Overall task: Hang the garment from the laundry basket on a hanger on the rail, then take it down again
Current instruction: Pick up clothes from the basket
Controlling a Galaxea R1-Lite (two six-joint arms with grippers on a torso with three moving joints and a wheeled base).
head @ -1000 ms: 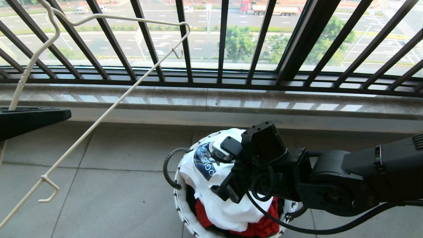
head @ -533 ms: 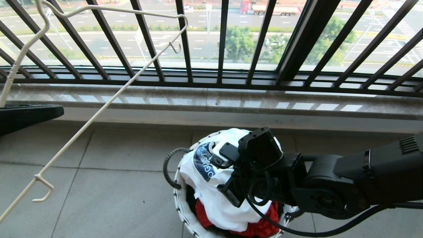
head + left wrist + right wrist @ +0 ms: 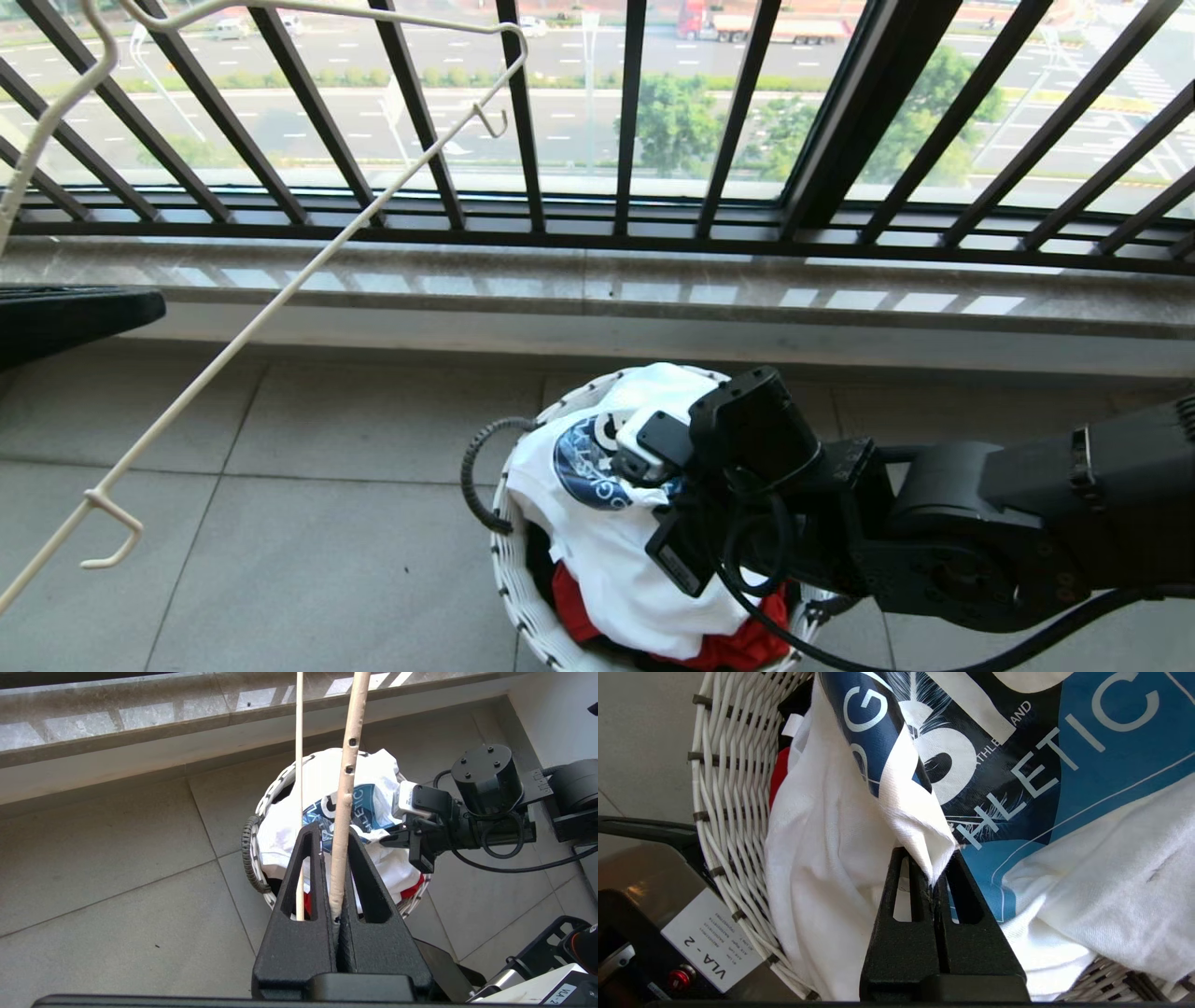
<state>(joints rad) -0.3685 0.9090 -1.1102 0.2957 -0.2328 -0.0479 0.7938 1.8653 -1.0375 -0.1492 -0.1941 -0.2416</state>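
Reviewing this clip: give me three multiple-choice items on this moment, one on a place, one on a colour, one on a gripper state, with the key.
1. Where is the white T-shirt?
A. in the woven basket
B. on the window sill
C. flat on the floor tiles

2. What colour is the cloth under the T-shirt?
A. yellow
B. red
C. green

3. What is the right tool doing?
A. standing wide open
B. shut on a fold of the T-shirt
C. shut on the basket rim

Key: 1 A, it is heaped in the basket; 2 B, red cloth shows beneath it; 3 B, the right wrist view shows its fingers pinching white fabric. The left tool holds the hanger.
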